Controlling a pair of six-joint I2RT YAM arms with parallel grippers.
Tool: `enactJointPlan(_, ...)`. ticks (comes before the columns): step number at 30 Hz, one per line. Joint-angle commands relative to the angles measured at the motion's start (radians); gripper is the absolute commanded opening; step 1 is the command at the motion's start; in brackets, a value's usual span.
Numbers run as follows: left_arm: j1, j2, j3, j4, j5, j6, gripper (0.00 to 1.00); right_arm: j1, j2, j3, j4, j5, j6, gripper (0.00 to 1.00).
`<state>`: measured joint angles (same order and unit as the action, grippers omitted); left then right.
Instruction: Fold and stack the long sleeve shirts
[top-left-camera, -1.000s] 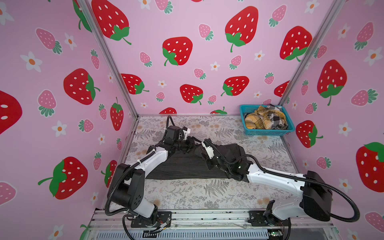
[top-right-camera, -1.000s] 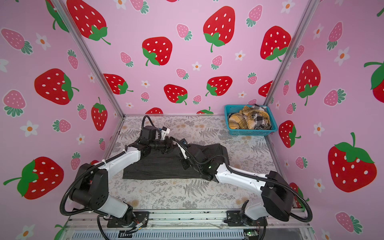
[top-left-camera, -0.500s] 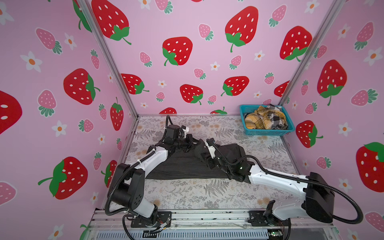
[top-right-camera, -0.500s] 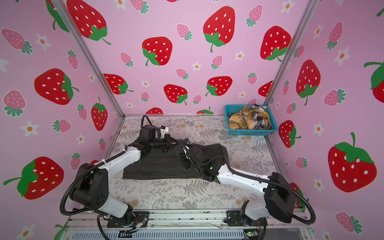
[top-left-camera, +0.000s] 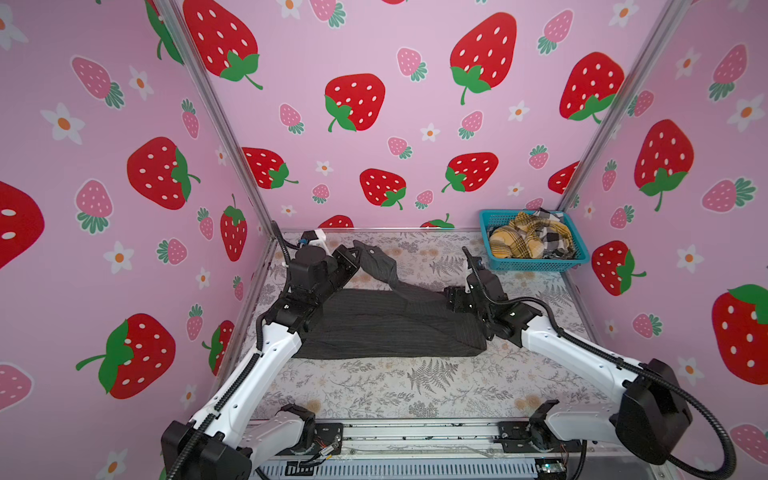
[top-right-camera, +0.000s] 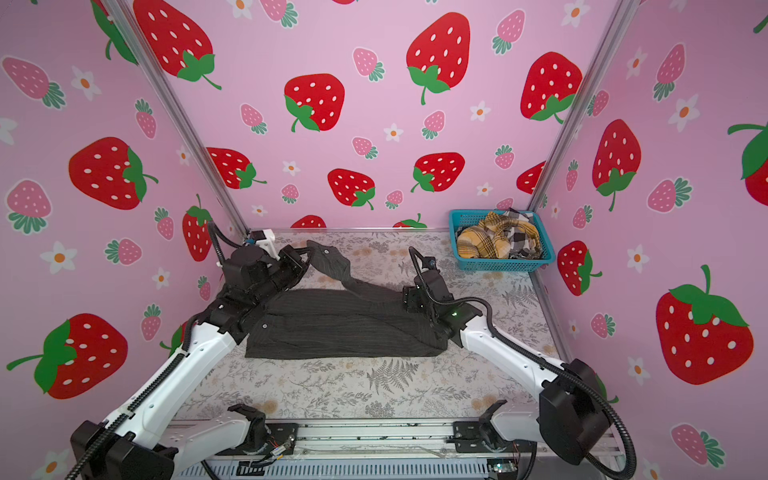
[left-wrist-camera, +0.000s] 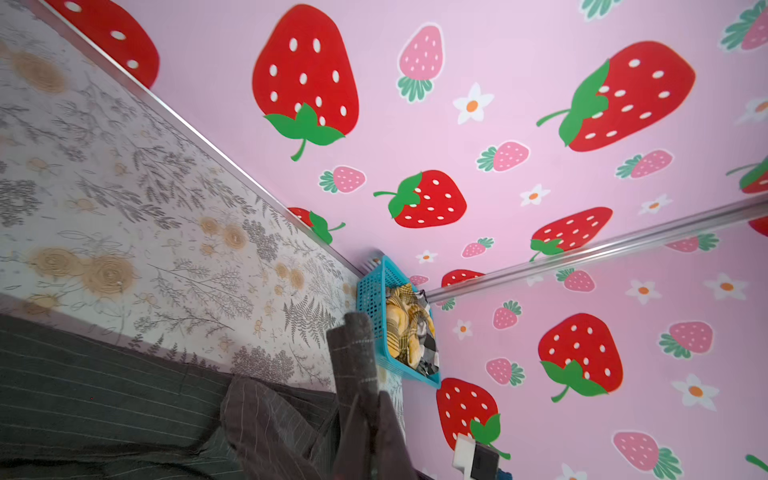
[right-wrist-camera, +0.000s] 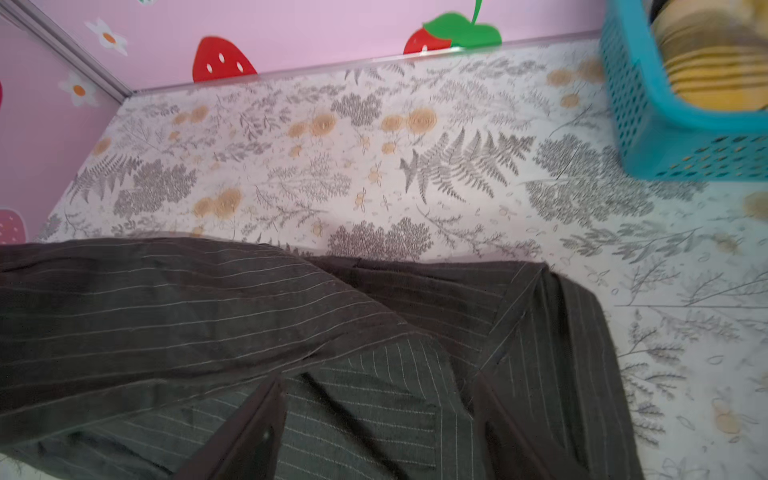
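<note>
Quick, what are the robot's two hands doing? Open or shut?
Left gripper: shut on a sleeve of the dark charcoal pinstriped cloth shirt.
Right gripper: open, holding nothing.

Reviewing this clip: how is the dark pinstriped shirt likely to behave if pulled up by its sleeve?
Probably floppy: the sleeve sags from the left pincer to the shirt body. Likely light: one pinch holds it up. Folds may slip undone if dragged.

shirt (top-left-camera: 386, 328) on table (top-left-camera: 415, 386) centre; basket (top-left-camera: 536, 264) far right corner, shirts (top-left-camera: 528, 239) inside
</note>
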<state>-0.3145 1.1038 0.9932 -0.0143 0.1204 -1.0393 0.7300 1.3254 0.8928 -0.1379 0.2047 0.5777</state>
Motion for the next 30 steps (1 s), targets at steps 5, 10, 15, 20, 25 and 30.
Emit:
enactJointPlan(5,0.023,0.061,-0.122,0.118,0.204,0.084,0.0,-0.006,0.038,0.018,0.102,-0.432,0.002,0.73)
enactJointPlan(10,0.026,0.11,-0.126,0.244,0.401,0.144,0.0,-0.008,0.058,0.02,0.306,-0.709,0.045,0.82)
enactJointPlan(15,0.027,0.16,-0.097,0.419,0.557,0.102,0.0,-0.007,0.166,0.056,0.459,-0.91,0.12,0.84)
enactJointPlan(20,0.027,0.195,-0.063,0.52,0.637,0.062,0.0,-0.014,0.212,0.03,0.659,-0.99,0.24,0.84)
enactJointPlan(25,0.027,0.228,-0.048,0.531,0.682,0.048,0.0,-0.016,0.222,0.051,0.698,-0.981,0.241,0.79)
enactJointPlan(30,0.03,0.25,-0.053,0.519,0.689,0.046,0.0,-0.035,0.228,0.092,0.626,-0.932,0.198,0.72)
